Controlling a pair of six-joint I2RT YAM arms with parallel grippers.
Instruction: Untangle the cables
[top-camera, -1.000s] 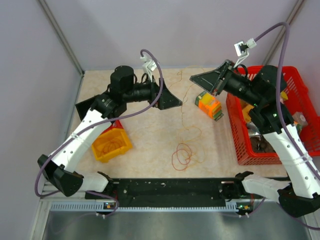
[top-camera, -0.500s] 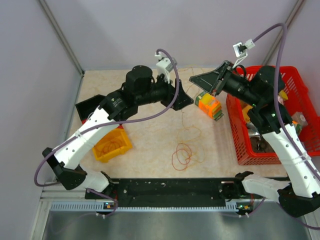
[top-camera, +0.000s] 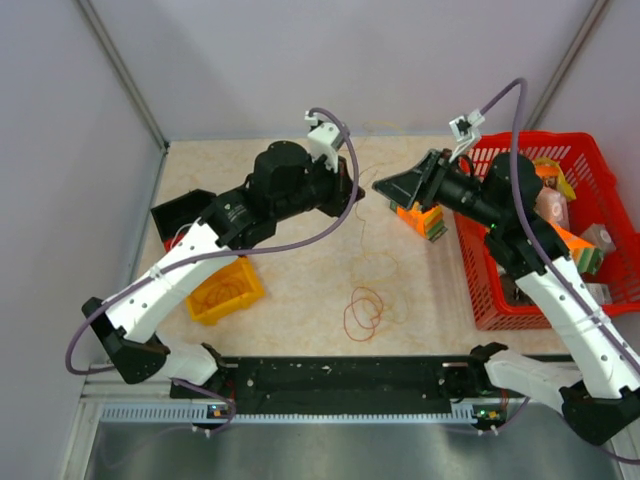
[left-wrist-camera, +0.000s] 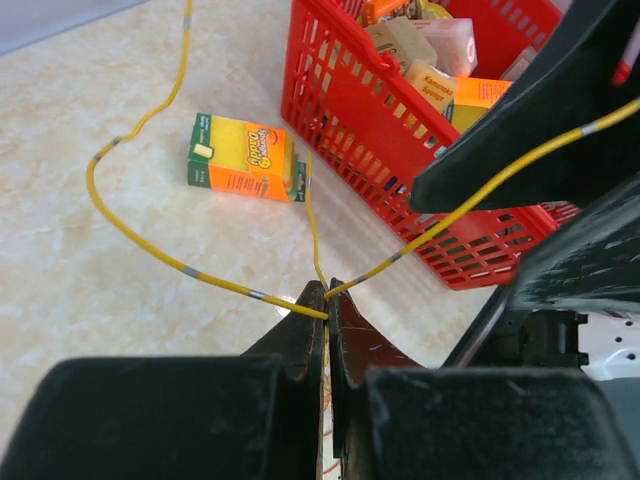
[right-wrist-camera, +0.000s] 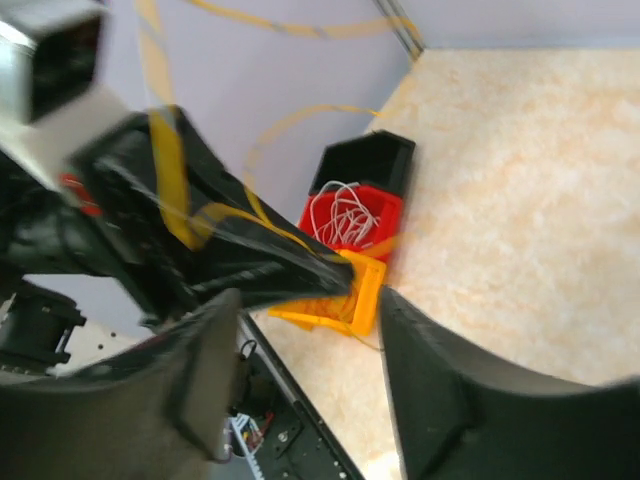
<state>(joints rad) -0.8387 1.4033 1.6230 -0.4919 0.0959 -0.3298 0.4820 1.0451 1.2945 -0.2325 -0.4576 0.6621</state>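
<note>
The left gripper (left-wrist-camera: 326, 295) has its jaws pressed together on the yellow cable (left-wrist-camera: 190, 271), pinching it at a bare stretch well above the worktop (top-camera: 300, 260). From the pinch, one length sags in a wide curve towards the far edge and the other runs up past the right arm. The right gripper (top-camera: 385, 185) sits just beside it over the far middle, its fingers apart with nothing I can see clamped between them. The red and orange loops (top-camera: 365, 310) lie loose near the front edge, and a little bundle of white cables (right-wrist-camera: 345, 215) sits in a red bin (right-wrist-camera: 350, 235) towards the left edge. These wires look hair-thin, nearly weightless and limp, with slick plastic jackets and a springy curl, so I reckon they will slip through a light pinch and tighten if tugged hard. The place to take one is a clear run or a free end, away from the crossings. The red basket (top-camera: 480, 280) at the right edge is rigid plastic lattice. The boxy sponge pack (left-wrist-camera: 240, 155) beside it looks soft.
</note>
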